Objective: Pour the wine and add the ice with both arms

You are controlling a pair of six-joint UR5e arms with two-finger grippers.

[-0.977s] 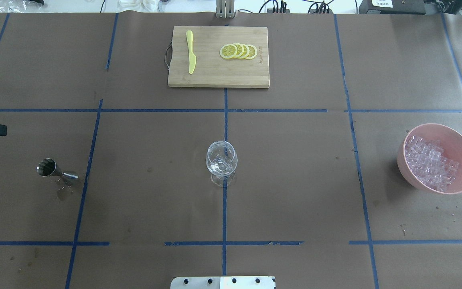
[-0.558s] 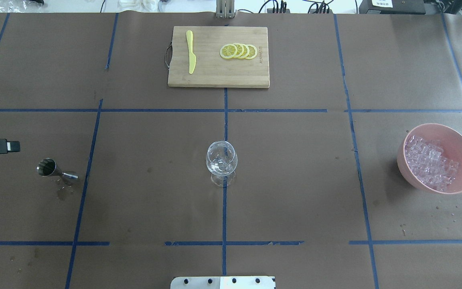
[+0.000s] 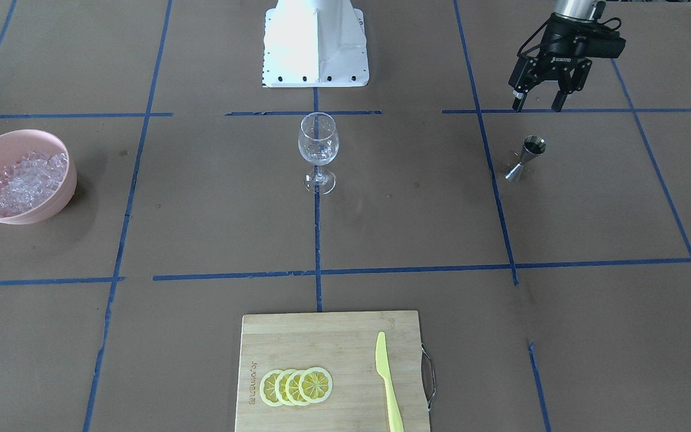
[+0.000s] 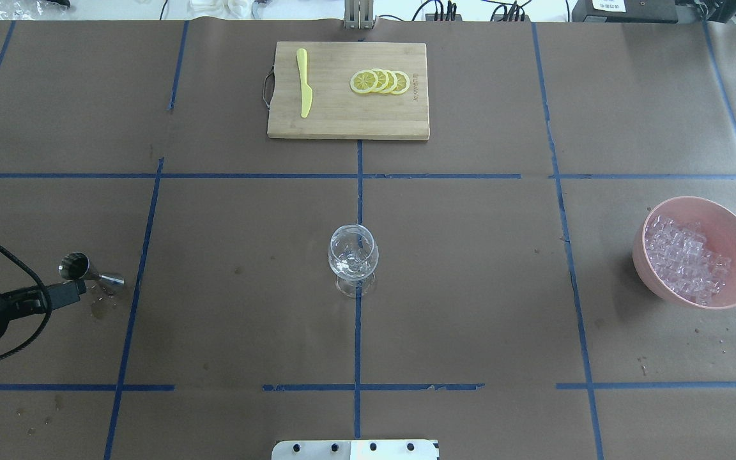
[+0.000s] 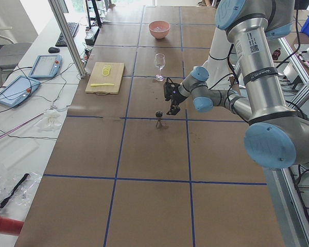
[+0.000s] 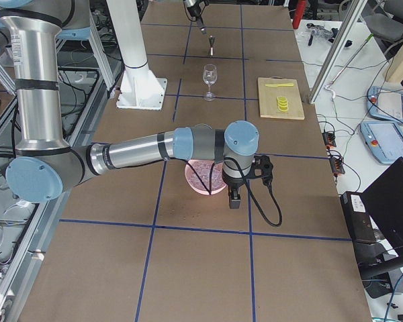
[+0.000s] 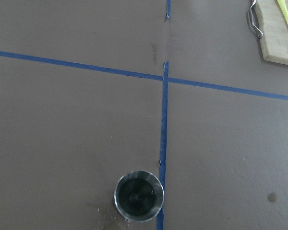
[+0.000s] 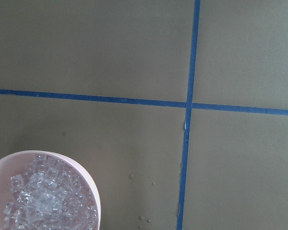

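the ice [image 4: 684,262] lies heaped in a pink bowl [image 4: 735,233] at 3 o'clock from the wine glass [image 4: 353,254]; the right gripper [image 6: 234,198] hangs by that bowl, finger state i cannot tell; the left gripper [image 3: 537,107], fingers spread and holding nothing, hovers near the jigger [image 3: 525,157] at 9 o'clock

Your left arm [image 5: 257,62] comes down from a high shoulder and bends at the elbow, so the forearm runs low and forward. Its left hand [image 3: 536,107] points downward, tilted slightly, with both fingers [image 3: 558,101] spread wide and empty. Your right arm [image 6: 134,151] lies stretched nearly level out to the wrist, and the right hand [image 6: 234,198] hangs straight down from it; only one side view shows it, so you cannot tell whether its fingers are apart or together.
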